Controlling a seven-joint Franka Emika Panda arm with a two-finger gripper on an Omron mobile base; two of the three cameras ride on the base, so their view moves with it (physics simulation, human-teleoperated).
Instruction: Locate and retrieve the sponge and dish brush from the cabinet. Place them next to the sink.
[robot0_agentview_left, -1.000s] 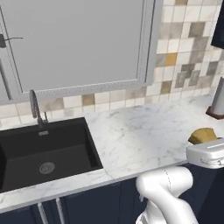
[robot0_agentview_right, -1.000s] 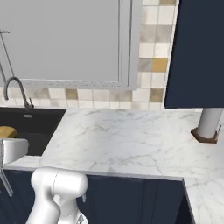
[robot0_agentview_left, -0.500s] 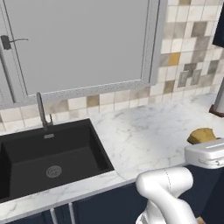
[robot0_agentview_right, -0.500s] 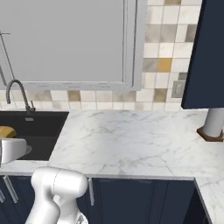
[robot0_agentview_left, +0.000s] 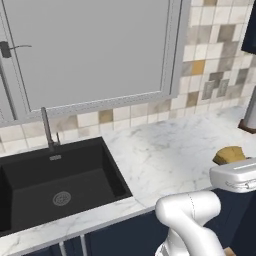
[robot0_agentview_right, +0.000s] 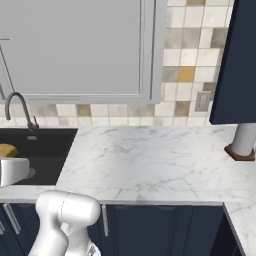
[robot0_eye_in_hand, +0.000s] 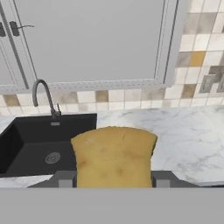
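Seen from the left base view: pincer (robot0_agentview_left: 231, 161) at the right edge, its white hand body just below the mustard-yellow sponge (robot0_agentview_left: 229, 154) sticking up from it, above the marble counter (robot0_agentview_left: 170, 155); black sink (robot0_agentview_left: 55, 182) with round silver drain well off to the pincer's left, slim grey faucet (robot0_agentview_left: 47, 127) upright at the basin's back rim; navy cabinet (robot0_agentview_left: 249, 30) showing as a dark corner high above the pincer, a paper towel roll (robot0_agentview_left: 249, 116) on a dark base standing beyond it. From the right base view: pincer (robot0_agentview_right: 7, 159) at the left edge, sponge (robot0_agentview_right: 7, 150) poking up from it in front of the sink (robot0_agentview_right: 42, 145); faucet (robot0_agentview_right: 20, 111) curving behind and above; cabinet (robot0_agentview_right: 236, 65) hanging far to the pincer's right over the paper towel roll (robot0_agentview_right: 244, 141), with bare counter (robot0_agentview_right: 150, 160) between. From the hand view: sponge (robot0_eye_in_hand: 113, 156) clamped between the two grey fingers (robot0_eye_in_hand: 64, 178), jaws about half spread and pressed to its sides; sink (robot0_eye_in_hand: 46, 144) ahead and to the left, faucet (robot0_eye_in_hand: 43, 97) behind it, counter (robot0_eye_in_hand: 188, 140) ahead to the right, tiled wall and pale grey window panel beyond.
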